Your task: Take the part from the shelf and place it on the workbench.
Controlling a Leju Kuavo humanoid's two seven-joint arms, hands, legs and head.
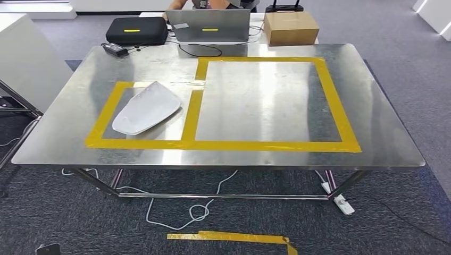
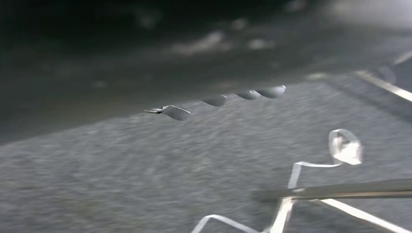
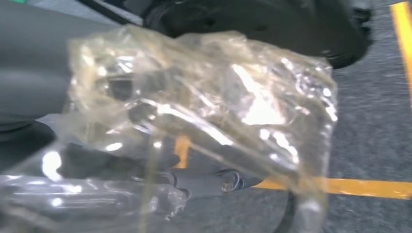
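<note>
- One pale curved part (image 1: 146, 108) already lies on the steel workbench (image 1: 255, 154), inside the smaller of two yellow tape rectangles (image 1: 109, 109); the larger rectangle (image 1: 332, 101) holds nothing.
- In the right wrist view, crinkled clear plastic wraps the right hand (image 3: 160, 170) itself, which holds nothing. The hand is above the carpet with yellow floor tape (image 3: 359, 187) below.
- The left hand's fingertips (image 2: 248, 94) hang in a row over the carpet; how far they are spread I cannot tell, and nothing shows in them.
- Remaining, by my judgement: nothing.
</note>
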